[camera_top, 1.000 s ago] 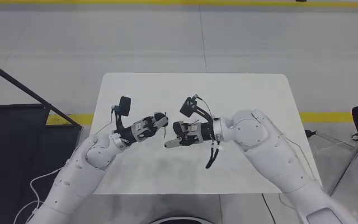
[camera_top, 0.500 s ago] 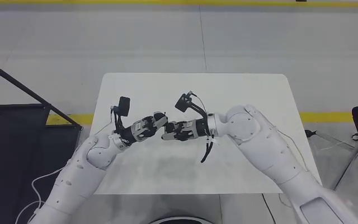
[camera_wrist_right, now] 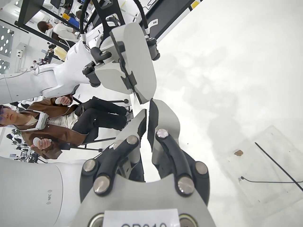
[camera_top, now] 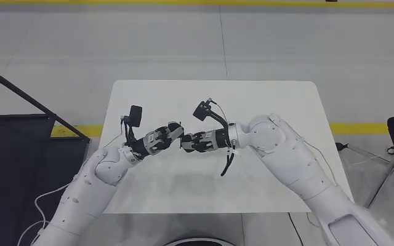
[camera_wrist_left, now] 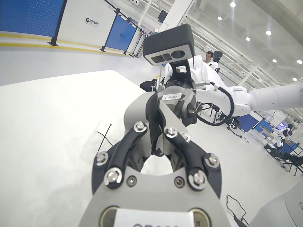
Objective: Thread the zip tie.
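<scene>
Two grippers meet tip to tip above the middle of the white table (camera_top: 277, 123). The left gripper (camera_wrist_left: 155, 102) is clamped tight on the black zip tie and the right gripper (camera_wrist_right: 148, 107) is closed to a hairline slit; whether the right one pinches anything thin cannot be made out. Apart from both, two black strands lie flat on a clear sheet (camera_wrist_right: 272, 140) on that table; whether they are one tie is unclear. Beyond lie pale floor (camera_top: 184, 43), a yellow line (camera_top: 357, 128) and blue panels (camera_wrist_left: 28, 3).
</scene>
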